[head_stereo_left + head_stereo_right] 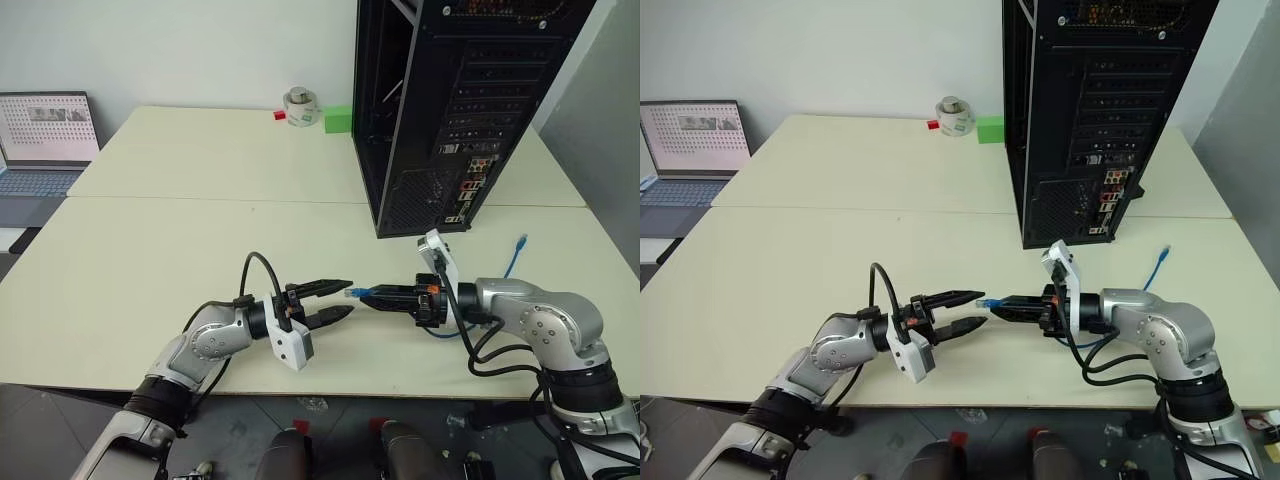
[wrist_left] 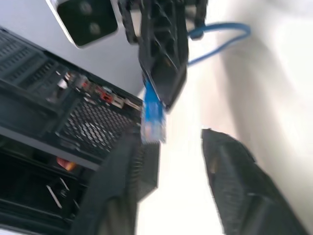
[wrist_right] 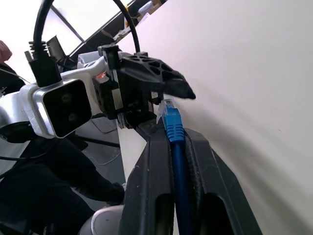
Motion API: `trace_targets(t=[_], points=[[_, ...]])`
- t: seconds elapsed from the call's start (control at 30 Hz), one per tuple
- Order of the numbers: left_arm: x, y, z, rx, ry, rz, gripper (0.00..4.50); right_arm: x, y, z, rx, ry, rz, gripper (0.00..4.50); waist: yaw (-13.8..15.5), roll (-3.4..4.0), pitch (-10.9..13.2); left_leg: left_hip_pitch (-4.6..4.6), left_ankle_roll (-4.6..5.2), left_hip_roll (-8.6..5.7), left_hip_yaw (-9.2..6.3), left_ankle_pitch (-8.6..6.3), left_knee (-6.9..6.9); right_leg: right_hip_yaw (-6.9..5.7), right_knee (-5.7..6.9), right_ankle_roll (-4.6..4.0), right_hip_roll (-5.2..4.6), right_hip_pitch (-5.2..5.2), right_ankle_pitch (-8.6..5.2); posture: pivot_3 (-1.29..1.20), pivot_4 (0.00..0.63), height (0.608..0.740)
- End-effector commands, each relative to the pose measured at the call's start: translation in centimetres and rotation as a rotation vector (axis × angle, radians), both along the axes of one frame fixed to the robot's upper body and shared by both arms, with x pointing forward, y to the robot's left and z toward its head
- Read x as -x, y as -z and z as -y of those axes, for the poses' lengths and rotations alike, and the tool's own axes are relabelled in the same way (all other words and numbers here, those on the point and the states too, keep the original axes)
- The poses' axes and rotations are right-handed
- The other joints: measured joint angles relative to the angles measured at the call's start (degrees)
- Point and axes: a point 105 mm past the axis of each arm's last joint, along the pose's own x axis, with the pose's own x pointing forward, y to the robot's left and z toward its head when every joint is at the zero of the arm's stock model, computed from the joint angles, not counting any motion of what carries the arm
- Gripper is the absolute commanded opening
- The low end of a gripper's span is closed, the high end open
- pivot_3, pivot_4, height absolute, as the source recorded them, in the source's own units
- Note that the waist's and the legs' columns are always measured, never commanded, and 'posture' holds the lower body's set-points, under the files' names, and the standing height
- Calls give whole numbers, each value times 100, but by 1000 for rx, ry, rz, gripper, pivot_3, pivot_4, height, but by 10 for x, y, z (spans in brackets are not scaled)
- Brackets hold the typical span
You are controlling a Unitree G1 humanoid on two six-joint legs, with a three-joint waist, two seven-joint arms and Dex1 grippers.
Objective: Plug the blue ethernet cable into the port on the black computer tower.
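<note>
Right gripper (image 1: 372,296) pinches the blue ethernet cable (image 1: 360,292) near its plug; left gripper (image 1: 340,300) gapes beside it. Black computer tower (image 1: 440,110) stands far right; keep the plug straight toward the port

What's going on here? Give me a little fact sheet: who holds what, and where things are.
Right gripper: shut on the blue cable, just behind its plug
Left gripper: open, fingers either side of the plug tip, not gripping
Cable's far end: lying on the table, beyond the right arm
Computer tower: upright on the table, ports facing the robot
Plugged in: not yet
</note>
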Motion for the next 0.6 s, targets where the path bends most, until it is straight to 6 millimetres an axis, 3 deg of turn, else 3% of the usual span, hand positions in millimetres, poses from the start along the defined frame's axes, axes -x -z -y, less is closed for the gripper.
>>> trace_targets(t=[0.03, 0.2, 0.37, 0.6], points=[[-3, -13, -6, 44, -43, -57, 3162, -7, -20, 25, -7, 151, 148, 15, 2, 0, 0, -3, 0, 0, -4, 0, 0, -4, -2, 0, -1, 0, 0, 0, 150, 740], [-14, -35, 6, 210, -106, -278, 3175, -28, -27, 65, 77, 509, 347, 15, 19, 0, 0, -10, 0, -10, -15, 1, 2, -16, -3, 1, -13, 0, 0, 0, 150, 740], [-17, -53, 31, 312, -105, -500, 3175, -41, -37, 94, 136, 869, 511, 15, -10, 0, 0, -12, -1, -12, -23, 1, 2, -21, -1, 2, -10, 1, -1, 0, 150, 740], [-25, -65, 47, 358, -159, -609, 3175, -51, -44, 87, 122, 1126, 594, 15, -31, 4, -2, -5, -3, -1, -23, 2, 0, -14, 3, -2, 8, 1, -3, 0, 150, 740]])
